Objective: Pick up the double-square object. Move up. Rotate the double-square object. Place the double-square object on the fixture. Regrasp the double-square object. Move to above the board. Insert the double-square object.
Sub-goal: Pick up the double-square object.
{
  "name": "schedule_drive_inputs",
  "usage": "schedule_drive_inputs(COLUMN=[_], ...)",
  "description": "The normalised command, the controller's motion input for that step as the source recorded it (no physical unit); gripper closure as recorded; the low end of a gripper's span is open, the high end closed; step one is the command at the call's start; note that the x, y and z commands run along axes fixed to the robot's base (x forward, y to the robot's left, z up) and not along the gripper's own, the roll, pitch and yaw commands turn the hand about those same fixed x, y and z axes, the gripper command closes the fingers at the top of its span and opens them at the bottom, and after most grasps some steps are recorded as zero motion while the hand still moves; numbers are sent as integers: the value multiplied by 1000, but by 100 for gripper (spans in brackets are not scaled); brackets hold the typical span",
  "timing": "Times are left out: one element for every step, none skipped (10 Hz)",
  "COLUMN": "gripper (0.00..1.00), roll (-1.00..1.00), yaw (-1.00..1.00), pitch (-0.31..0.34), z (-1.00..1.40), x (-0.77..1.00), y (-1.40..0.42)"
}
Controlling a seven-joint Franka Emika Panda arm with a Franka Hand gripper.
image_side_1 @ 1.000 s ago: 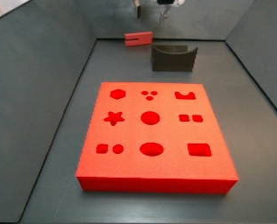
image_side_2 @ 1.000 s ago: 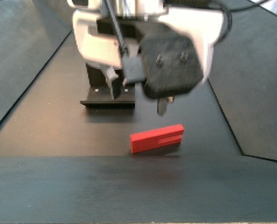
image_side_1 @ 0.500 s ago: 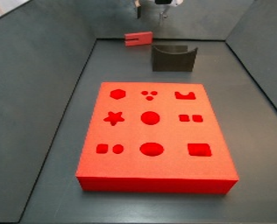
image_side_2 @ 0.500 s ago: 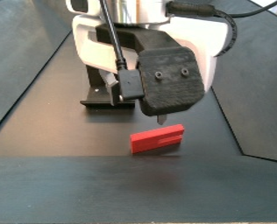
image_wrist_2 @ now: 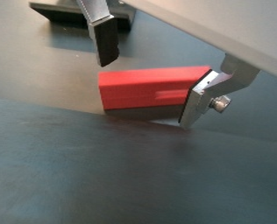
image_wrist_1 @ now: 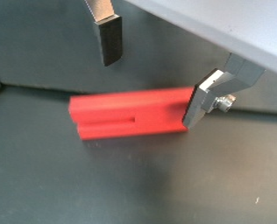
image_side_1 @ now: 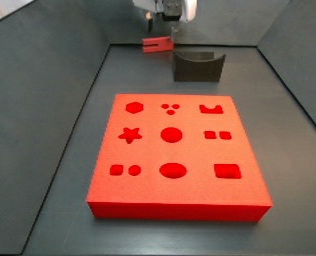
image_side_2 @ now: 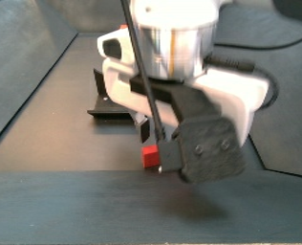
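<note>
The double-square object [image_wrist_1: 127, 116] is a small red oblong block standing on its long narrow edge on the dark floor, and it also shows in the other wrist view [image_wrist_2: 151, 86]. My gripper [image_wrist_1: 152, 92] is open and low over it. One finger [image_wrist_1: 110, 39] stands beyond the block's long side, and the other finger [image_wrist_1: 204, 99] overlaps its end. In a side view the gripper [image_side_1: 160, 36] hangs just above the block [image_side_1: 157, 45] at the far end of the floor. In the other side view only a sliver of the block [image_side_2: 150, 157] shows behind the arm.
The fixture [image_side_1: 197, 66] is a dark grey notched block just right of the red block, also seen in the other side view [image_side_2: 110, 105]. The large red-orange board [image_side_1: 174, 195] with shaped cutouts lies nearer the camera. Grey walls enclose the floor.
My gripper has come down towards the red block. In a side view the arm's body now covers most of the block. The block has not moved.
</note>
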Motion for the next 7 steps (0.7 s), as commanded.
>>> schedule_drive_inputs(gripper=[0, 0, 0, 0, 0, 0, 100], roll=[-131, -134, -131, -80, 0, 0, 0], yaw=[-329, -354, -380, -94, 0, 0, 0], pitch=[-121, -124, -124, -27, 0, 0, 0], z=[-814, -809, -809, 0, 0, 0, 0], x=[240, 257, 234, 0, -20, 0, 0], y=[-143, -177, -186, 106, 0, 0, 0])
